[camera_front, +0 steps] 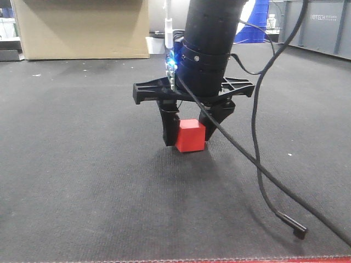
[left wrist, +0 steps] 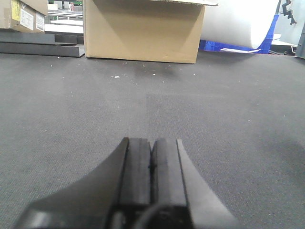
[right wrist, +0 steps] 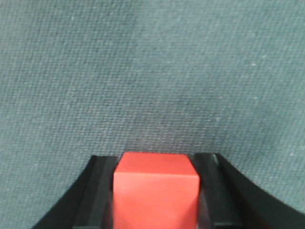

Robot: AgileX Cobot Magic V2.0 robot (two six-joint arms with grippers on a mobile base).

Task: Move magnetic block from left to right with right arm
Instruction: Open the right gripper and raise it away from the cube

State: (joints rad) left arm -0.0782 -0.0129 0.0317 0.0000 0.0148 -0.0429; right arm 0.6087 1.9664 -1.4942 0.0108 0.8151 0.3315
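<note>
The magnetic block [camera_front: 190, 137] is a small red cube held between the black fingers of my right gripper [camera_front: 190, 134], low over the dark carpet in the middle of the front view. Whether it touches the carpet I cannot tell. The right arm [camera_front: 211, 38] comes straight down from above, with a blue light on its left side. In the right wrist view the block [right wrist: 156, 191] fills the gap, and the right gripper [right wrist: 156, 160] is shut on its two sides. The left gripper [left wrist: 152, 143] is shut with its pads pressed together and nothing between them, well above bare carpet.
A large cardboard box [camera_front: 82, 27] stands at the back left, also ahead of the left gripper [left wrist: 143, 31]. A loose black cable [camera_front: 258, 142] hangs from the right arm, its end [camera_front: 296, 230] on the carpet front right. Blue crates [camera_front: 255, 22] are behind.
</note>
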